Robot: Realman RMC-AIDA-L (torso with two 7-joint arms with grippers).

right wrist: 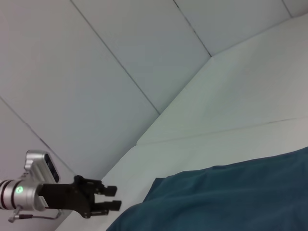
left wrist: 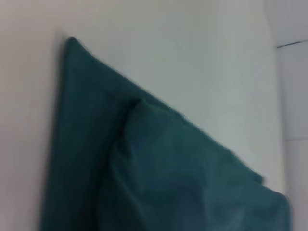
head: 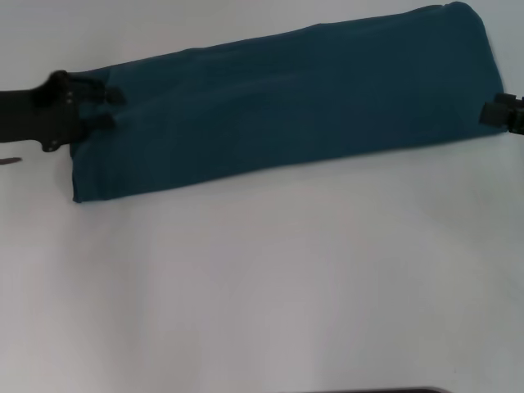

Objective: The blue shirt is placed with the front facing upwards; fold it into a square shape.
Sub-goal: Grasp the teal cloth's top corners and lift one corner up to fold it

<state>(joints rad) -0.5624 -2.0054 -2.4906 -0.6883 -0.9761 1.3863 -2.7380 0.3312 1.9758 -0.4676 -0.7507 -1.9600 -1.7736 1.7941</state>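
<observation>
White worktop all over, with pale panelled walls behind it in the right wrist view. So the blue shirt is lying on it folded into one long narrow band, slanting across the far half of the worktop, plain teal side up, no lettering or label showing. Its two long edges are looking pretty straight, and the end by the left arm is squared off. In the left wrist view the cloth is bunching into a soft raised fold near one corner, with a flatter layer sticking out underneath.

The left gripper is sitting right at the shirt's left end, jaws spread a little, fingertips touching or just over the edge of the fabric, not clearly pinching anything. The right wrist view is catching the same gripper from farther off, hanging just beside the shirt's end, jaws parted.

The right gripper is poking in at the shirt's right end, just beside the edge; can't tell how its jaws are standing.
</observation>
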